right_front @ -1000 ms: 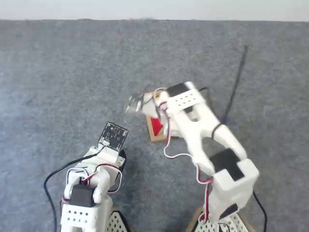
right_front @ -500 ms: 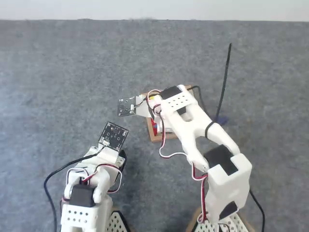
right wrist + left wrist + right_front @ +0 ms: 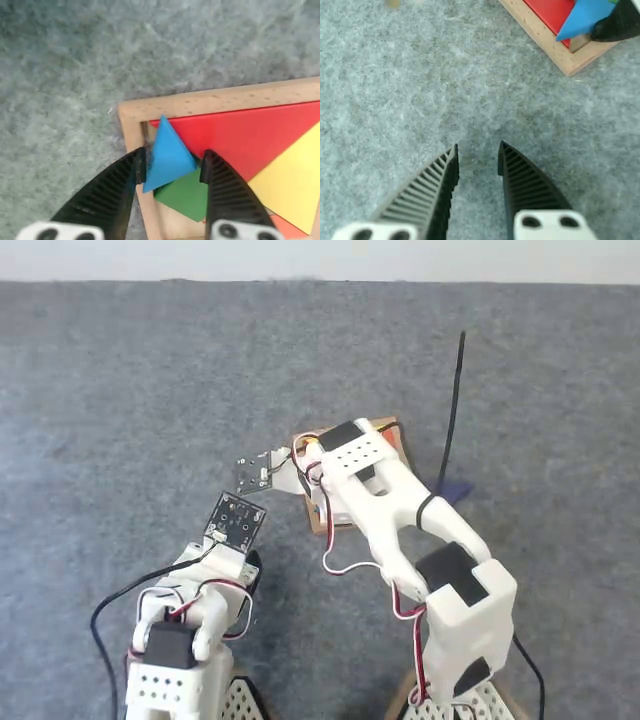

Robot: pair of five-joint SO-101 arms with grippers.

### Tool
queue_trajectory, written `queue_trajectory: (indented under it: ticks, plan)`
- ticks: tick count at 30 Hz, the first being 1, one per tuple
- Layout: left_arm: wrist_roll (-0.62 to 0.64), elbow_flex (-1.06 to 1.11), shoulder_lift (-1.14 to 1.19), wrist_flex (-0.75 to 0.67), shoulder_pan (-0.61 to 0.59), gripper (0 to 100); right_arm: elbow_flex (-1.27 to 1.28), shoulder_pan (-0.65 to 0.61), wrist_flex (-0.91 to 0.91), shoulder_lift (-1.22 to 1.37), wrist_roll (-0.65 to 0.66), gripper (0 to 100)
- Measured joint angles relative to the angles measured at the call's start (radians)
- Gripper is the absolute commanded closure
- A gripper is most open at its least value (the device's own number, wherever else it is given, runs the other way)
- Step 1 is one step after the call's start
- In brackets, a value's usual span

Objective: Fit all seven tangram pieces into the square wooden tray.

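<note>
while the left gripper (image 3: 477,155) hangs over the carpet (image 3: 395,75), jaws apart and empty, the right gripper (image 3: 172,162) is clamped on a blue triangle (image 3: 167,150) at a corner of the tray (image 3: 200,102), mid-table.

High view overhead, far back. Wrist views close, downward; both share wooden tray (image 3: 132,117) corner.

Counter (image 3: 150,390): mottled grey, fuzzy weave.
Tray (image 3: 200,102): pale wood, faint dark flecks on the rim.
In the tray: blue triangle (image 3: 167,155) at the tray's corner; red piece (image 3: 240,135) along the tray's rim; green piece (image 3: 185,195) and yellow piece (image 3: 295,185) farther inside the tray.
Left arm (image 3: 185,635), right arm (image 3: 390,500): white shells, black motor blocks.
Jaws on both: black, ribbed inner faces.
Cable (image 3: 450,410) beside the tray: black.
</note>
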Motion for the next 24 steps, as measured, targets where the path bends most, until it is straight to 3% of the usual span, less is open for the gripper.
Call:
queue_trajectory:
  ticks: [13,24]
  plan:
    - [0.0,0.0,0.0,0.0,0.0,88,-0.101,0.071,0.057,0.003,-0.006,80.9]
    - [0.0,0.0,0.0,0.0,0.0,88,-0.132,0.135,0.058,-0.025,-0.235,88.6]
